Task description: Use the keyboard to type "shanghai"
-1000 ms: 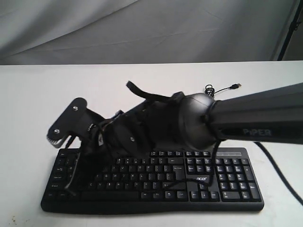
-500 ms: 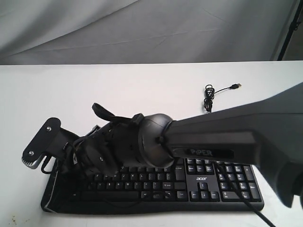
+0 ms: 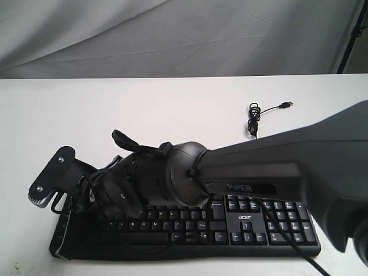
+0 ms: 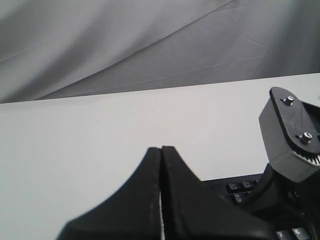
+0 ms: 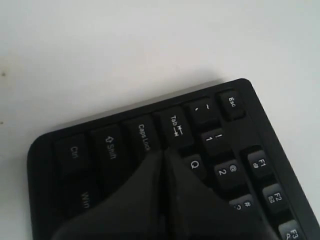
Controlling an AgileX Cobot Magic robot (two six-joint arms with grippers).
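Note:
The black keyboard (image 3: 259, 223) lies near the table's front edge, with its acer logo beside the number pad. My right arm (image 3: 190, 175) reaches across it and hides the left half of the keys. The right gripper (image 5: 164, 153) is shut with nothing held. Its tips point down at the left end of the keyboard (image 5: 75, 150), between Caps Lock, Tab and Q. Whether they touch a key cannot be told. My left gripper (image 4: 161, 150) is shut and empty above the white table, just off a corner of the keyboard (image 4: 235, 186). I cannot make it out in the exterior view.
The keyboard's thin USB cable (image 3: 254, 119) lies coiled on the white table (image 3: 172, 103) behind the number pad. The right arm's grey camera mount (image 3: 50, 175) sticks out past the keyboard's left end. A grey cloth backdrop (image 3: 172, 34) hangs behind.
Over the last second my right arm swung left and lower over the keyboard, toward its left end. In the last half second it barely shifted.

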